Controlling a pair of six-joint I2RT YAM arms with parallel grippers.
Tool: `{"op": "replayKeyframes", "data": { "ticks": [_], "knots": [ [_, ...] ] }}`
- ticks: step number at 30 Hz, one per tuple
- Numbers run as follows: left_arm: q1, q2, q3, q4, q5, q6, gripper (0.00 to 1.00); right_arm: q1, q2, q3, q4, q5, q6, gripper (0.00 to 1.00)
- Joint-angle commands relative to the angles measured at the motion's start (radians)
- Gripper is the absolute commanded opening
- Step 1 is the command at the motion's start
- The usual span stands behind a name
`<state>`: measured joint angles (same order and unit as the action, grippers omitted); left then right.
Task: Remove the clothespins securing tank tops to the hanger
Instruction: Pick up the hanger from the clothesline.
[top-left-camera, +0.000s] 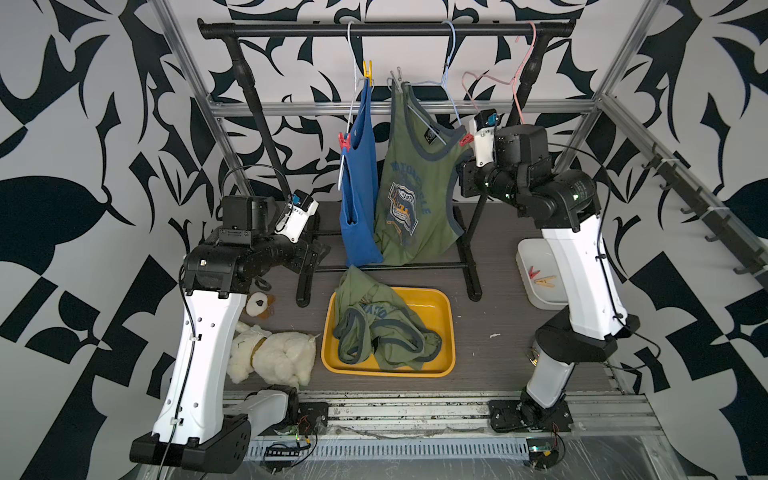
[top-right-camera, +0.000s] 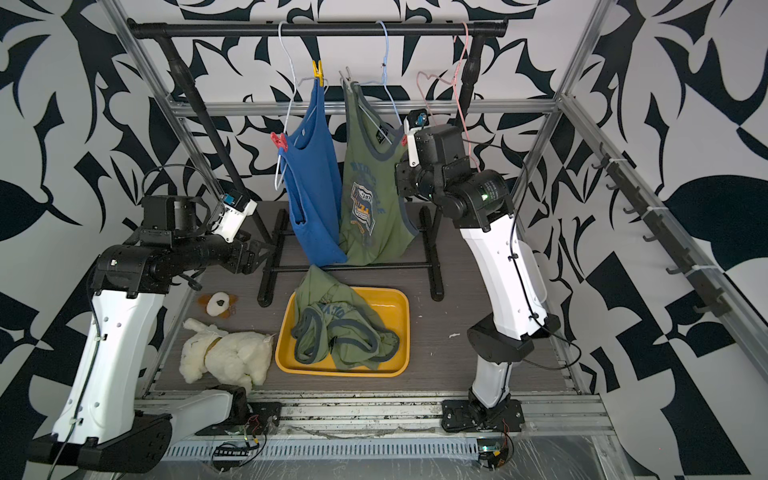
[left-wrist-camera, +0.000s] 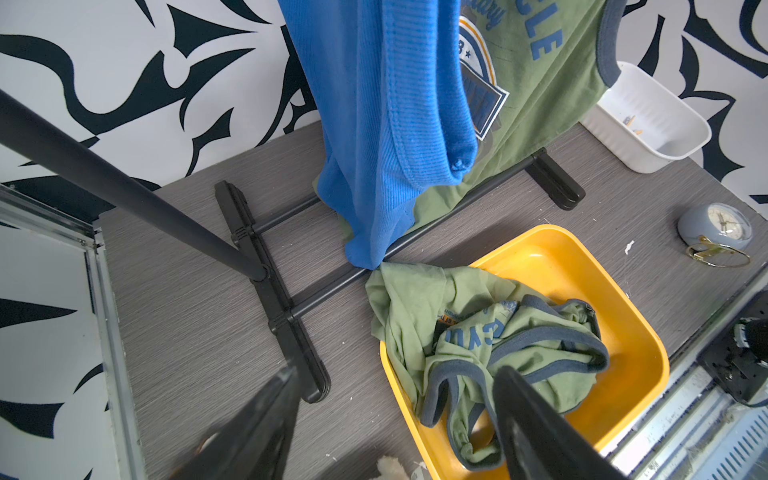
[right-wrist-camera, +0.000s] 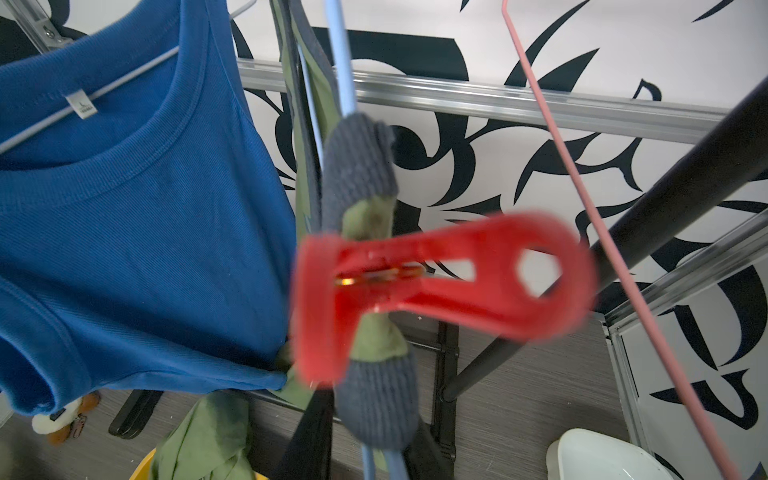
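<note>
Up close at the clothes rail (top-left-camera: 386, 30).
My left pincer (left-wrist-camera: 397, 372) is spread and empty; up to its right hangs the blue tank top (top-left-camera: 359, 199), held by a red clothespin (top-left-camera: 344, 141) and a yellow clothespin (top-left-camera: 367, 70), then the printed green tank top (top-left-camera: 432, 174) under a grey clothespin (top-left-camera: 397, 79). A second red clothespin (right-wrist-camera: 436, 282) bites that top's strap just ahead of my right pincer (top-left-camera: 466, 166); whether that pincer is spread or pinching, I cannot tell. Well below it, a white bin (top-left-camera: 524, 262) holds two loose clothespins (top-left-camera: 540, 277).
</note>
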<state>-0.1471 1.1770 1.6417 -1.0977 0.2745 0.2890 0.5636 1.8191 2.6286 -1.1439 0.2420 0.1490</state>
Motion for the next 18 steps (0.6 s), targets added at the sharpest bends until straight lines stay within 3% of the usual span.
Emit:
{"op": "replayKeyframes", "data": {
  "ticks": [1,8,18],
  "knots": [
    [-0.003,-0.004,-0.007,-0.018,0.012,0.012,0.78,-0.006,0.007,0.039,0.000,-0.033,-0.002,0.28],
    [-0.003,0.002,0.001,-0.018,0.015,0.006,0.78,-0.007,0.032,0.065,-0.025,-0.090,-0.009,0.26],
    [-0.003,0.001,0.010,-0.020,0.015,0.003,0.78,-0.007,0.025,0.067,0.004,-0.125,-0.032,0.05]
  ]
}}
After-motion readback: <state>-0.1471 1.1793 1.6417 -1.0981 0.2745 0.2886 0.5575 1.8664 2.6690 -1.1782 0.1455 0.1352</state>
